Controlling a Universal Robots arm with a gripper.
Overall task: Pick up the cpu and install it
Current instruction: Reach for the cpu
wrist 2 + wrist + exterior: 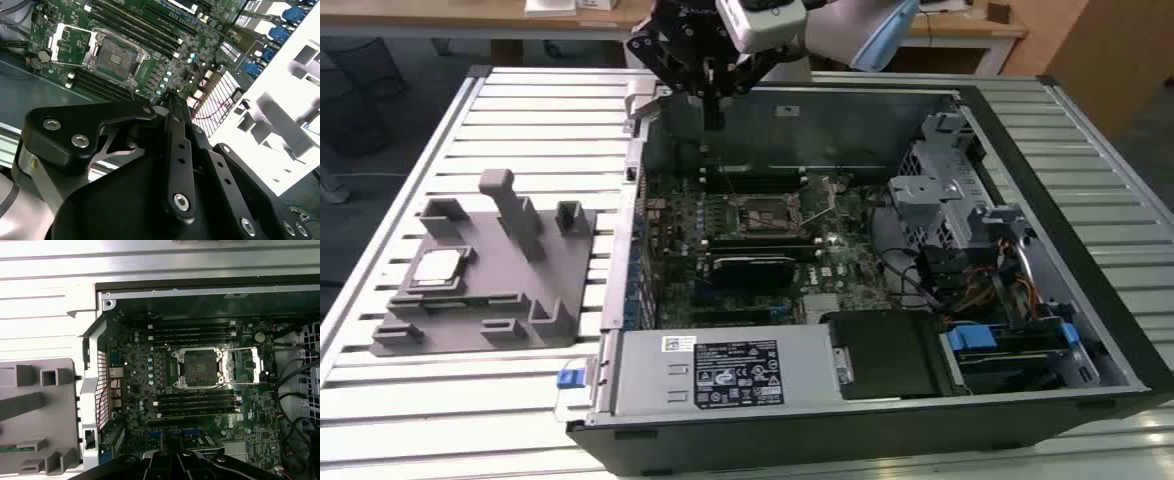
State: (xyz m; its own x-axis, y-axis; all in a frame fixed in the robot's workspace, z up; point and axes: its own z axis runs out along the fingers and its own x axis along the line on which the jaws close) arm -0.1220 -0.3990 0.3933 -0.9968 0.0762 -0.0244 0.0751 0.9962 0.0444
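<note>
The cpu [438, 266], a small silver square chip, lies flat on the grey holder block [480, 290] at the exterior view's left, outside the computer case. My gripper [711, 105] hangs over the far edge of the open case, well away from the cpu, its fingers pressed together and holding nothing. The square metal-framed socket [761, 213] sits bare on the motherboard below it, with its load plate swung open. In both wrist views the socket [198, 367] [117, 57] appears beyond the black fingers [170, 120].
The open computer case [1067, 250] lies on a slatted metal table [520, 110]. Inside are memory slots [192, 332], cables and a drive cage [947, 190] at the exterior view's right, and a power supply [720, 370] at the near side. The holder block has upright posts [507, 205].
</note>
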